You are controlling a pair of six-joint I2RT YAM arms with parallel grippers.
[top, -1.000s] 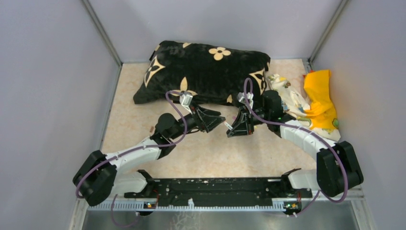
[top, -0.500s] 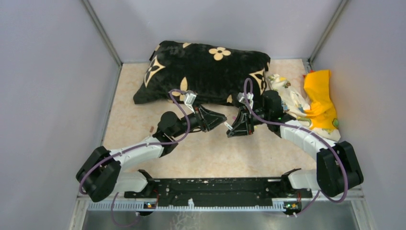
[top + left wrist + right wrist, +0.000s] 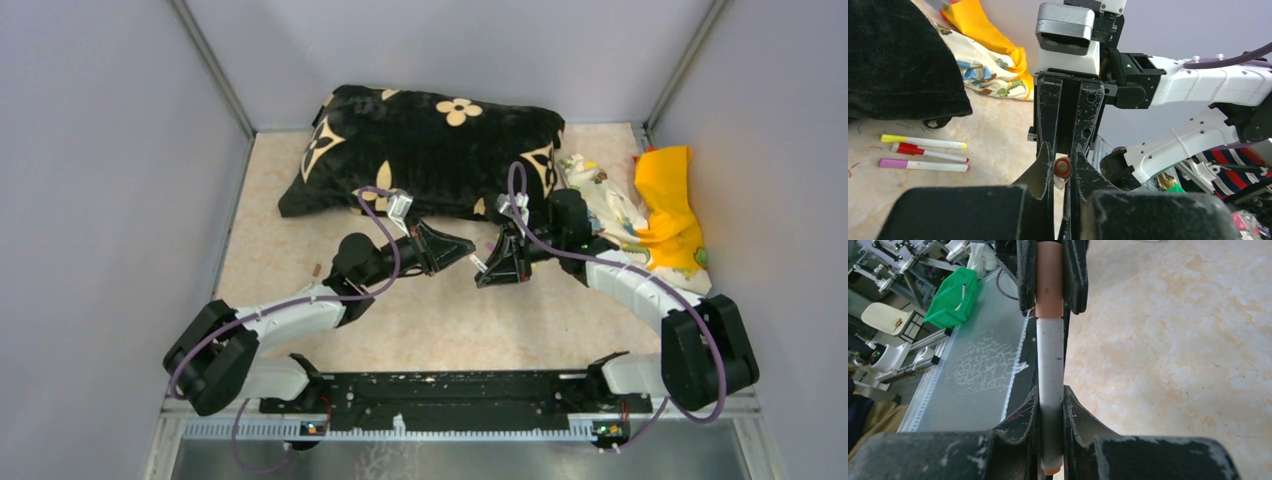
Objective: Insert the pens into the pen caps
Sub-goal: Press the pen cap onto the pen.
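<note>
right wrist: your right fingers (image 3: 1077, 412) clench the light, stiff pen (image 3: 1050, 360) mid-barrel; left fingers (image 3: 1075, 275) pinch its cap (image 3: 1049, 285), perhaps half seated; hold near the joint.

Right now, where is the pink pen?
The pink pen lies on the table at the left of the left wrist view, lowest of three pens, beside the red pen, near the black cushion.

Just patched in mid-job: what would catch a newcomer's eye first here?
The two claws meeting tip to tip at centre: the right claw grips a white pen, and the left claw pinches a peach cap on its end. Behind them lies a big black flowered cushion, with three loose pens near it.
</note>
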